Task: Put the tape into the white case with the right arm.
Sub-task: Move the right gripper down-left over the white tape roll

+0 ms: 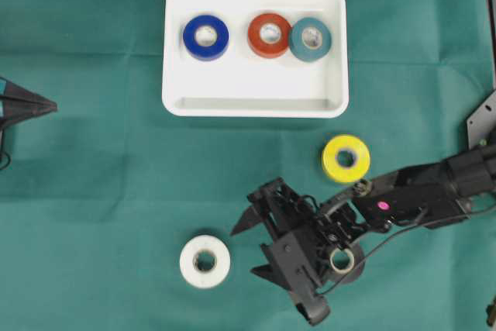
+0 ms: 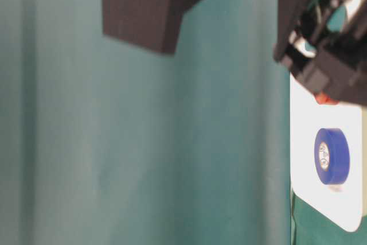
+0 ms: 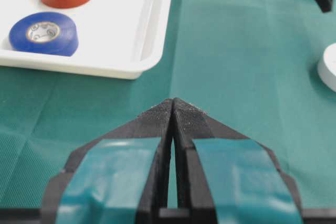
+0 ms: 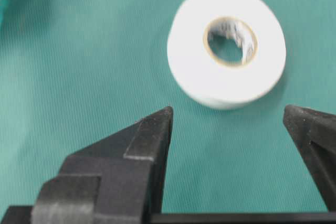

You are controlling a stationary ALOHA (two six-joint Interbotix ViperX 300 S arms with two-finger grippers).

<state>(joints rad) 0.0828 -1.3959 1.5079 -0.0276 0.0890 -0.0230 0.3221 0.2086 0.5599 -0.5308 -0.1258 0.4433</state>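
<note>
One white tape beside tool.

A green cloth covers the worktop from edge to edge, and it carries every item in view. Faint straight fold lines cross the cloth, one running side to side and others running front to back, most visible in the overhead view. In the left wrist view the cloth shows a fine woven texture with a soft crease along its left side. In the table-level view the cloth appears as a blurred, blue-green expanse with darker vertical bands.
</note>
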